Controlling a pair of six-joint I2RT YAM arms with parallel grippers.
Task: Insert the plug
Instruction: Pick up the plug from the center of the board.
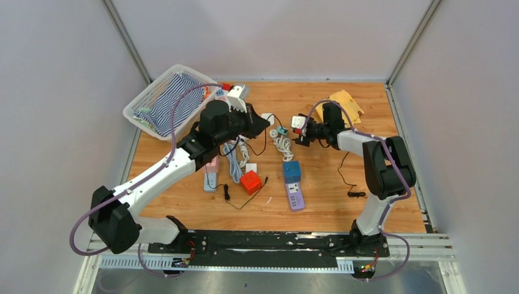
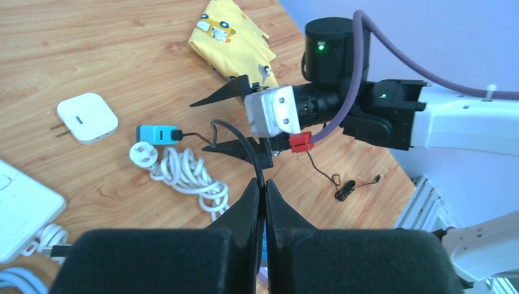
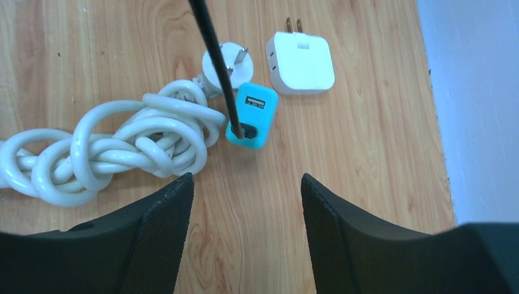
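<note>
Here, the right claw (image 3: 245, 179) is hovering open just short of the adapter (image 3: 252, 115), whose long axis is running left to right, while the left claw (image 2: 262, 187) is pinching its cable (image 3: 211, 55).

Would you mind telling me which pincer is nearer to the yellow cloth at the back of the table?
Right. The right pincer hangs open just left of the yellow cloth; the left pincer, shut on a black cable, sits farther left, past the coiled white cord.

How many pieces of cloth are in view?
2. A blue-striped cloth lies in the white basket at the far left; a yellow cloth lies at the far right. Others may be hidden in the basket.
</note>
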